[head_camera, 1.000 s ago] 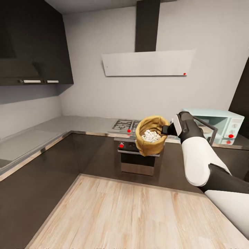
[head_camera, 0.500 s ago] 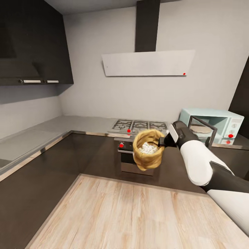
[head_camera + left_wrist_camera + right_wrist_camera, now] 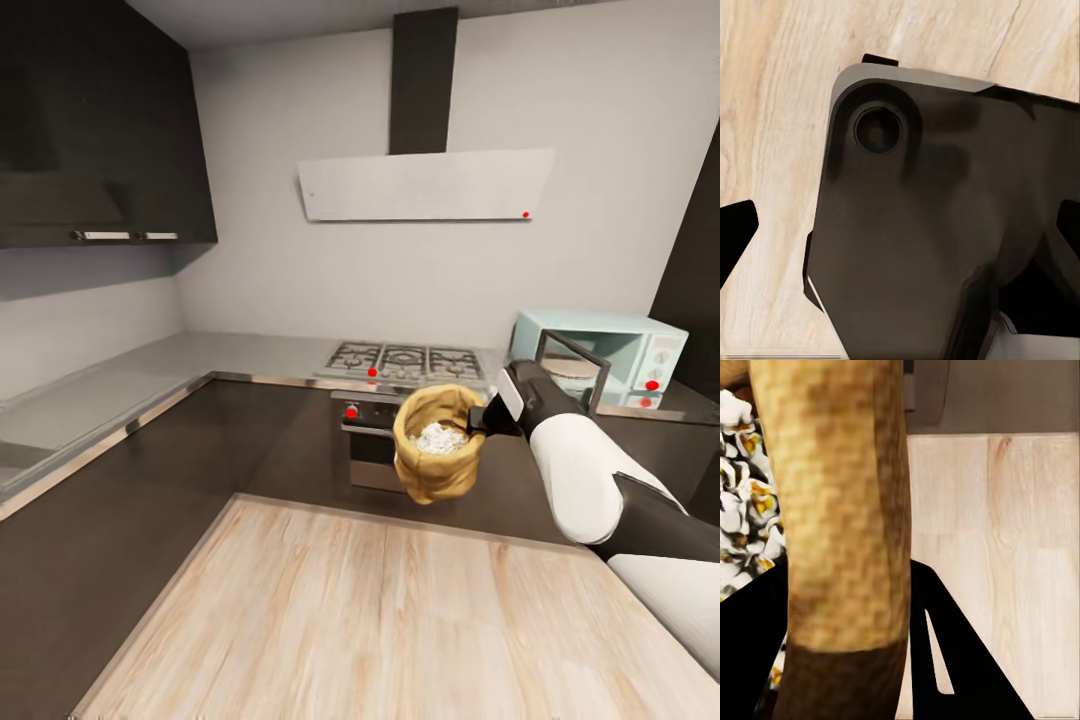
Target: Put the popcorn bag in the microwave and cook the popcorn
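- The popcorn bag (image 3: 437, 446) hangs by its rim from your right gripper (image 3: 482, 417), clamped on the sack, above the wooden floor (image 3: 380, 620).
- Keep its mouth level so the popcorn (image 3: 438, 437) stays in; the microwave (image 3: 612, 358), door ajar, stands beyond the gripper.
- Your right arm reaches forward, wrist roughly level.
- Left gripper: cannot be judged.

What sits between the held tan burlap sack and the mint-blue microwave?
In the head view, the right gripper and its forearm span the gap between sack and microwave.
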Available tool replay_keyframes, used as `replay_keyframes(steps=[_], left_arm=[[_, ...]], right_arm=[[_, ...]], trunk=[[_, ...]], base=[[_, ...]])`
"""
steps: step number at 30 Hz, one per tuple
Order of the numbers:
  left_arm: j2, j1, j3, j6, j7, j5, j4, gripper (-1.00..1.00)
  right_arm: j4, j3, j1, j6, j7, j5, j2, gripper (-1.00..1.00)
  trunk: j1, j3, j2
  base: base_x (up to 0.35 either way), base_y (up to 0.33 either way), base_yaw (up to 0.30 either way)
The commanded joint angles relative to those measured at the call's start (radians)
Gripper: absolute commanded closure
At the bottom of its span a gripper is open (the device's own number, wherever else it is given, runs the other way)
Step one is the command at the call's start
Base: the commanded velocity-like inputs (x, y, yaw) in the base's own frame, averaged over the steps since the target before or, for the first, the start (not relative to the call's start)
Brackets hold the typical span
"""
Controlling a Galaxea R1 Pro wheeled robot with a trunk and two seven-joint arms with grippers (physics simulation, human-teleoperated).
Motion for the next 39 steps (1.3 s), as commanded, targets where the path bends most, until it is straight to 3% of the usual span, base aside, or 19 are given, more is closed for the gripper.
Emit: replay_keyframes(steps=[1, 8, 23, 34, 39], left_arm=[[0.0, 0.0, 0.003, -0.003, -0.001, 0.005, 0.001, -1.0], [0.0, 0.0, 0.002, -0.003, -0.001, 0.005, 0.0, -1.0], [0.0, 0.0, 0.003, -0.003, 0.006, 0.005, 0.0, -1.0], [0.0, 0.0, 0.002, -0.003, 0.007, 0.007, 0.0, -1.0], [0.0, 0.0, 0.002, -0.003, 0.007, 0.007, 0.0, -1.0]], right_arm=[[-0.001, -0.007, -0.001, 0.002, -0.008, -0.003, 0.001, 1.0], [-0.001, -0.007, 0.0, 0.002, -0.005, -0.003, -0.008, 1.0], [0.0, -0.013, 0.0, 0.002, 0.003, -0.022, -0.108, 1.0], [0.002, -0.013, 0.0, 0.002, 0.002, -0.021, -0.129, 1.0], [0.024, -0.013, 0.0, 0.002, 0.001, -0.02, -0.132, 1.0]], trunk=[[-0.001, -0.001, -0.001], [-0.001, -0.001, -0.001], [-0.001, -0.001, -0.001], [-0.001, -0.001, -0.001], [-0.001, -0.001, -0.001]], base=[[-0.344, 0.0, 0.0], [-0.344, 0.0, 0.0], [-0.344, 0.0, 0.0], [-0.336, 0.0, 0.0], [-0.054, 0.0, 0.0]])
